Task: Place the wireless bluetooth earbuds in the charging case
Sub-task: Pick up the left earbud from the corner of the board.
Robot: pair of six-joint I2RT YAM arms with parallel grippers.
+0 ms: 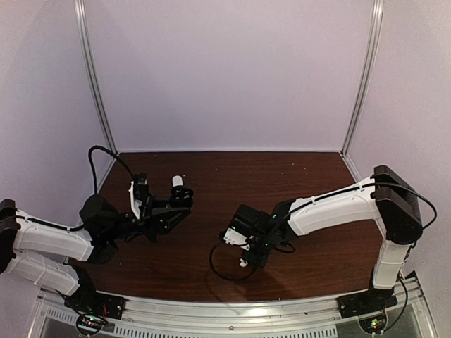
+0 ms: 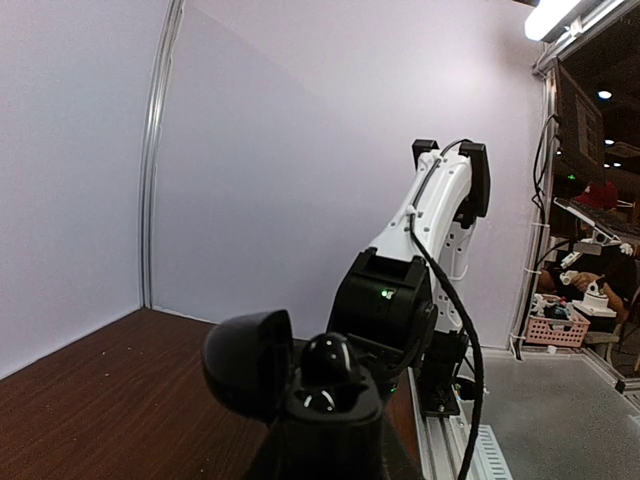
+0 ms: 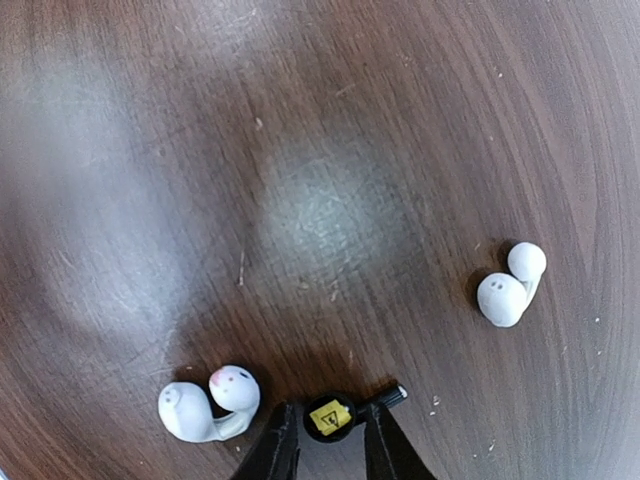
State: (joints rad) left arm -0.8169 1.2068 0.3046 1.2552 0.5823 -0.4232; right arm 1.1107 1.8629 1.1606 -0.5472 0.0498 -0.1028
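Right gripper (image 3: 331, 428) clamped on small black round earbud with yellow sticker (image 3: 330, 415), low over dark wooden table (image 3: 300, 150). Glossy white stemmed earbuds (image 3: 208, 402) (image 3: 512, 287) lie loose either side. Left gripper (image 1: 176, 204) clamped on open glossy black charging case (image 2: 320, 405), held raised. Judgement: lift straight, line stem over socket, lower slowly

We see the black charging case (image 2: 330, 405) held above the brown surface (image 2: 100, 400) by the dark left tool (image 2: 325, 452) directly beneath it. The lid (image 2: 248, 360) hangs open at the case's left, and a glossy black earbud (image 2: 326, 358) sits in its top. Behind the case rises the white-and-black right arm (image 2: 425, 240), backed by a pale wall (image 2: 280, 150).
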